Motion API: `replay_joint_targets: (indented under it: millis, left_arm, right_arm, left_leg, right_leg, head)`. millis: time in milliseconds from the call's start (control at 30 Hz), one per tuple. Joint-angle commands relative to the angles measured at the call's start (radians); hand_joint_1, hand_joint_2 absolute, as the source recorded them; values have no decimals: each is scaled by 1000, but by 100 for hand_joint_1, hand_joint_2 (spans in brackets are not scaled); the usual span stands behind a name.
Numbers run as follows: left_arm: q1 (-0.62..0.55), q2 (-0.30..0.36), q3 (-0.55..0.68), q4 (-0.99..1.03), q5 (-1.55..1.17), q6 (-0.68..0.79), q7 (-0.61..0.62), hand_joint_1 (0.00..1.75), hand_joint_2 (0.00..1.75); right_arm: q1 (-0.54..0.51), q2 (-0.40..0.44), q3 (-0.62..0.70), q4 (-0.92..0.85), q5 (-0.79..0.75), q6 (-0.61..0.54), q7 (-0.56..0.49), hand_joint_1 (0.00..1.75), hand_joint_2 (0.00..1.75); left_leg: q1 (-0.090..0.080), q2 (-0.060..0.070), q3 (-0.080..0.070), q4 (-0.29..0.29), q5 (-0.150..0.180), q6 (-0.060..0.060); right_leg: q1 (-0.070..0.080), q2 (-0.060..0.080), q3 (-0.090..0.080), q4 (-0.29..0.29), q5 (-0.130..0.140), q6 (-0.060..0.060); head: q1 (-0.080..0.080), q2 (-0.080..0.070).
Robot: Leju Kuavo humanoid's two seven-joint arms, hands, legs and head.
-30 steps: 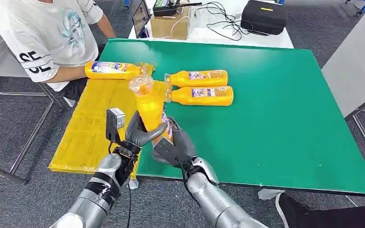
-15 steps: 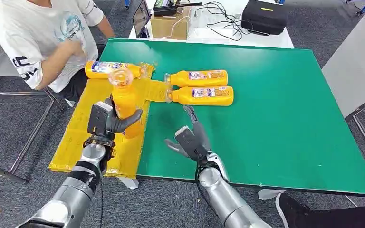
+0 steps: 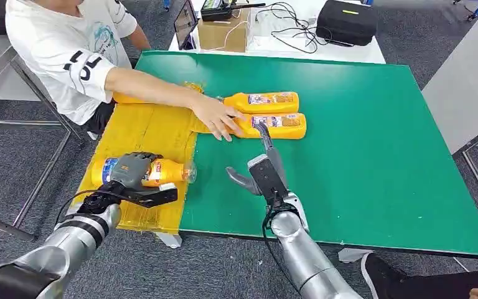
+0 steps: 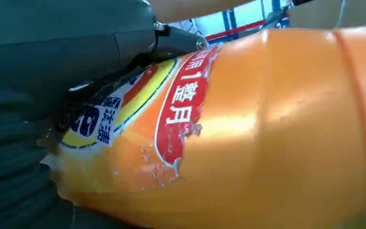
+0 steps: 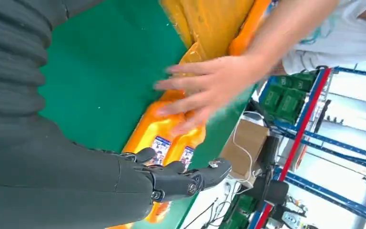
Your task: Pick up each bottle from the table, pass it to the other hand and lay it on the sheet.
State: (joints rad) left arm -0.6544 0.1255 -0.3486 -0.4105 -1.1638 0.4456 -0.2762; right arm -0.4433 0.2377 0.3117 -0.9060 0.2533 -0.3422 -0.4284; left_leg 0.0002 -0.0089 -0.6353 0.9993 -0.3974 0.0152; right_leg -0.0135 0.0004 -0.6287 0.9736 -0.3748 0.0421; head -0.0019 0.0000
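Lying glossy orange bottle (image 3: 143, 172) under left hand (image 3: 131, 171) fingers on yellow sheet (image 3: 131, 134).

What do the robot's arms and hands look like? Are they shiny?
Yes! Both arms are shiny silver tubes with black bands at the joints. The left hand and right hand are dark grey, with boxy backs, ribbed covers near the wrists and slim dark fingers. Thin black cables loop beside each wrist.

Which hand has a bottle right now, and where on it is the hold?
The left hand grips an orange bottle around its labelled body, lying on the yellow sheet. The right hand holds nothing, fingers spread.
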Motion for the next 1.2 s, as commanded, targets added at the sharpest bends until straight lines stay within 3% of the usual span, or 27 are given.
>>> replay_joint_targets:
  millis: [33,300,333,367,400,700,800,1000,1200]
  left_arm:
    - [-23,27,-122,156,-31,-19,26,175,175]
    - [-19,23,-115,157,-27,-22,28,175,175]
    - [-16,17,-92,156,-6,-31,18,140,175]
    - [-11,12,-71,151,11,-26,3,12,175]
    - [-6,7,-53,148,25,-17,-9,0,175]
    - [23,-37,131,93,176,37,-204,0,175]
    - [51,-59,244,43,307,16,-339,0,175]
    - [93,-74,331,-40,441,-39,-422,0,175]
    - [195,-55,315,-249,673,-165,-422,0,175]
  right_arm:
    - [-25,-11,2,-4,-2,12,-2,0,175]
    - [-22,-11,8,-14,1,11,-4,0,175]
    - [-20,-13,11,-21,4,8,-3,0,175]
    - [-19,-15,15,-29,9,1,-1,0,175]
    - [-18,-17,19,-34,11,-1,3,0,175]
    - [-16,-41,25,-16,36,-3,30,0,175]
    - [-24,-55,26,11,63,2,45,0,175]
    - [-25,-65,35,43,100,5,73,0,175]
    - [1,-100,47,68,159,8,119,0,175]
  left_leg:
    - [0,4,5,-1,-2,-1]
    - [0,5,10,-1,-3,-2]
    - [0,5,10,-2,-3,-2]
    - [0,4,10,-1,-2,-1]
    - [0,3,9,-1,-1,-1]
    - [1,3,12,-1,-3,-1]
    - [1,0,10,-1,-2,-1]
    - [1,0,9,0,-2,-1]
    - [1,1,8,-1,-2,-1]
  right_leg:
    - [0,3,4,0,-1,-1]
    - [1,4,7,-1,-1,-2]
    - [1,3,8,-1,-1,-2]
    - [1,3,7,-1,0,-2]
    - [1,2,7,0,0,-1]
    - [2,1,11,-1,-2,-2]
    - [1,-1,9,-1,-2,-1]
    - [1,-1,9,-1,-2,-2]
    - [2,0,8,-1,-1,-2]
  head:
    - [0,0]
    - [-1,0]
    - [-1,0]
    - [-1,0]
    - [-1,0]
    - [0,0]
    - [0,0]
    - [0,0]
    - [0,0]
